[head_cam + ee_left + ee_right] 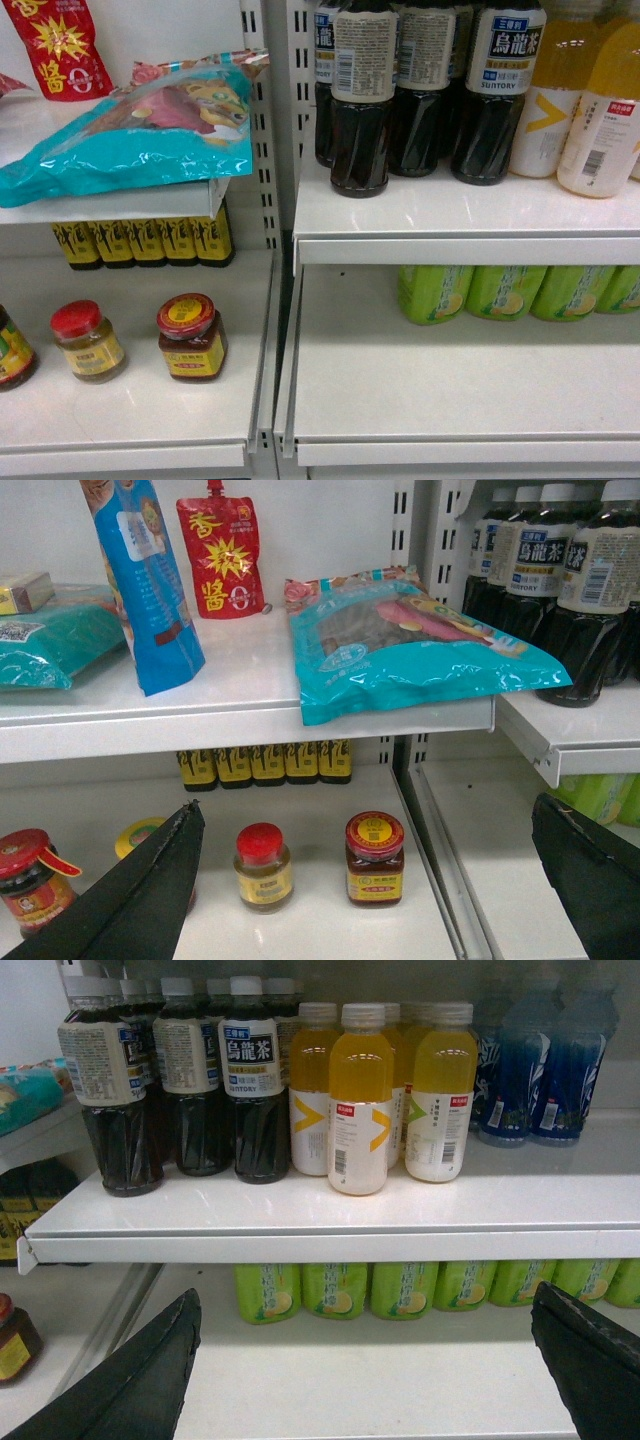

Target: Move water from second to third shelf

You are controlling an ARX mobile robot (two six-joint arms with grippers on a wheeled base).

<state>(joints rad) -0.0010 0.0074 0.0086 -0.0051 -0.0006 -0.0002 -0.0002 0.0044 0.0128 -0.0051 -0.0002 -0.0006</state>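
The water is out of view in all three views. My left gripper (366, 815) is open, its two dark fingers spread wide in front of the lower left shelf, where a red-capped jar (263, 866) and a chili sauce jar (374, 859) stand. My right gripper (367, 1295) is open too, with nothing between its fingers, facing the lower right shelf (400, 1390) in front of a row of green drink bottles (335, 1289). Neither gripper shows in the head view.
The upper right shelf (450, 215) carries dark oolong tea bottles (362, 95), yellow drink bottles (360, 1100) and blue bottles (545, 1070). A teal snack bag (140, 135) overhangs the upper left shelf edge. A slotted upright post (272, 200) divides the bays.
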